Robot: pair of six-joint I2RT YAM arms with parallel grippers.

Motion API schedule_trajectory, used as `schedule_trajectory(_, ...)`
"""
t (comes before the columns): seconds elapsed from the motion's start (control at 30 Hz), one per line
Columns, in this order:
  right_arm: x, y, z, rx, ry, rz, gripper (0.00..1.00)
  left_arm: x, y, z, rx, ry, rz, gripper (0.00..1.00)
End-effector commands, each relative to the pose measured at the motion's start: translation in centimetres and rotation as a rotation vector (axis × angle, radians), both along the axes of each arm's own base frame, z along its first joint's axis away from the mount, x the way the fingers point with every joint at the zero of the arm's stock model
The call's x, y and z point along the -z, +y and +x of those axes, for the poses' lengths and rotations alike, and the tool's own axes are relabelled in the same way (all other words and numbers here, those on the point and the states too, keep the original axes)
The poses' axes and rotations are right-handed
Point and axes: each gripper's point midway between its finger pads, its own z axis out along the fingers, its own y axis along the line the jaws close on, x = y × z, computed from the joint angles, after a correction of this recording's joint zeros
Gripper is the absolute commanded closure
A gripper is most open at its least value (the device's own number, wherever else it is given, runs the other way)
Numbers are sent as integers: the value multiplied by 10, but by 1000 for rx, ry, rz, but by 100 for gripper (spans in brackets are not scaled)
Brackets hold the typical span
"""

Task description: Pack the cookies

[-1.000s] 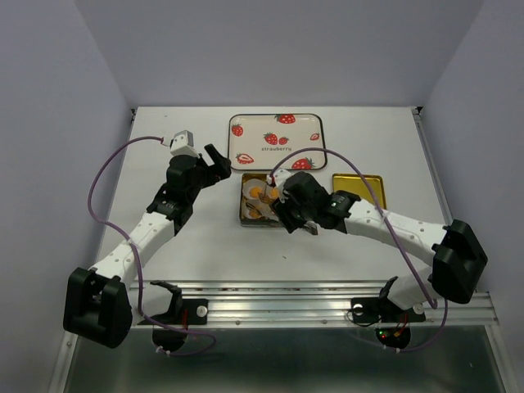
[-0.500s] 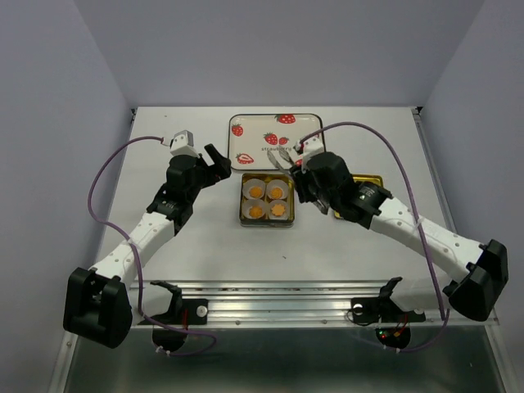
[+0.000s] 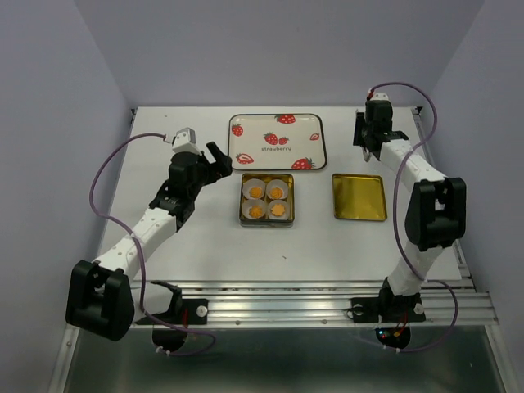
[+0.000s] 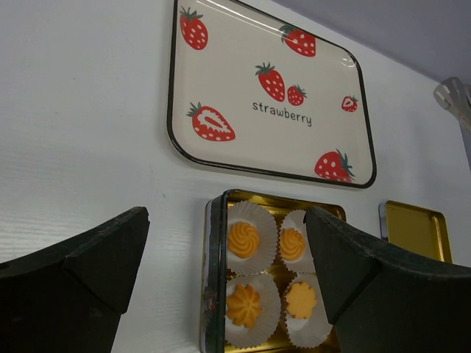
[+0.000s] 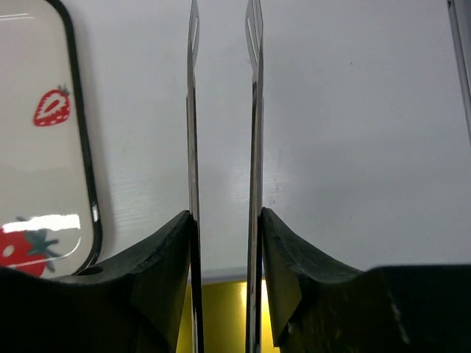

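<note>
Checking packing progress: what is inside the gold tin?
Four cookies, each in a white paper cup, fill the tin. The tin's floor under the cups is hidden.

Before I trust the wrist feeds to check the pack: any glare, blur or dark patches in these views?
Right wrist: a white glare streak on the glossy cream strawberry-print tray; the right end effector is dark and soft at its base. Left wrist: the four orange-yellow flower-shaped cookies read sharp, the left end effector dark and featureless. Top external: even light, faint shadows.
</note>
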Motion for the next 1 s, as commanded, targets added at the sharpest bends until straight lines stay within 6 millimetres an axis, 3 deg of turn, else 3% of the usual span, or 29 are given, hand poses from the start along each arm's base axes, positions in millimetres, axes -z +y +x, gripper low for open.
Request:
schedule_trajectory(0.0, 4, -24, 45, 3, -55, -37, 53, -29, -6, 15, 6, -79, -8, 1)
schedule_trajectory(0.07, 35, -30, 60, -10, -37, -109, 54, -27, -8, 17, 10, -67, -5, 1)
schedule_trajectory(0.1, 37, -35, 69, -7, -41, -100, 54, -31, -10, 20, 17, -73, -1, 1)
schedule_trajectory(0.13, 61, -28, 74, -42, -7, -75, 54, -31, -11, 20, 22, -69, 0, 1)
schedule_trajectory(0.23, 85, -34, 87, -42, 13, -59, 53, -32, -12, 25, 27, -65, 9, 1)
schedule_trajectory(0.43, 121, -34, 92, -64, 73, -75, 49, -31, -11, 29, 21, -50, 41, 1)
schedule_trajectory(0.67, 125, -38, 98, -82, 76, -89, 45, -27, -13, 33, 27, -38, 50, 1)
schedule_trajectory(0.8, 128, -35, 97, -92, 90, -75, 29, -24, -14, 35, 33, -29, 50, 1)
schedule_trajectory(0.97, 123, -38, 96, -81, 94, -86, 21, -24, -16, 35, 40, -31, 47, 1)
